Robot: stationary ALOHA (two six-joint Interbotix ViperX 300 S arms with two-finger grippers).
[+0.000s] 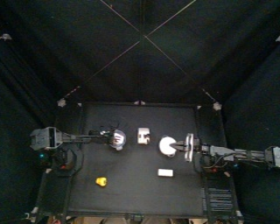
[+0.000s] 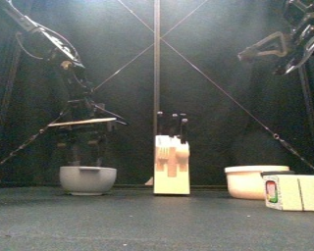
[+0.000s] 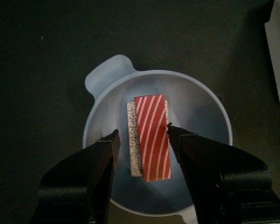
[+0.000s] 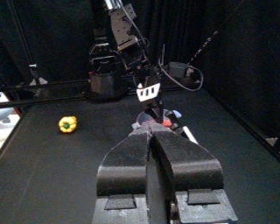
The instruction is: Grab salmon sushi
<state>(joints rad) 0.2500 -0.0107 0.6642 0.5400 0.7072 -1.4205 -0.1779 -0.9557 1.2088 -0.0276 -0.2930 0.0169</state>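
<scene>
So: left gripper hangs straight over a pale bowl, jaws spread, one either side of the salmon sushi. Sushi is a red-and-white striped slab with a grainy rice edge, lying flat on the bowl's floor. Fingertips sit alongside its long edges; can't tell if they touch it. Bowl has a small tab handle on its rim.

Top view: left arm comes in from the left, gripper over that bowl left of table centre. A white block holder sits just beside it at centre. Right gripper is on the right side, near a second white bowl.

Right wrist: its jaws are pressed together, nothing between them. A yellow toy lies on the table well off to the side. A small white box sits nearer the front edge.

Front view: grey bowl on the left, holder in the middle, white bowl on the right.
</scene>
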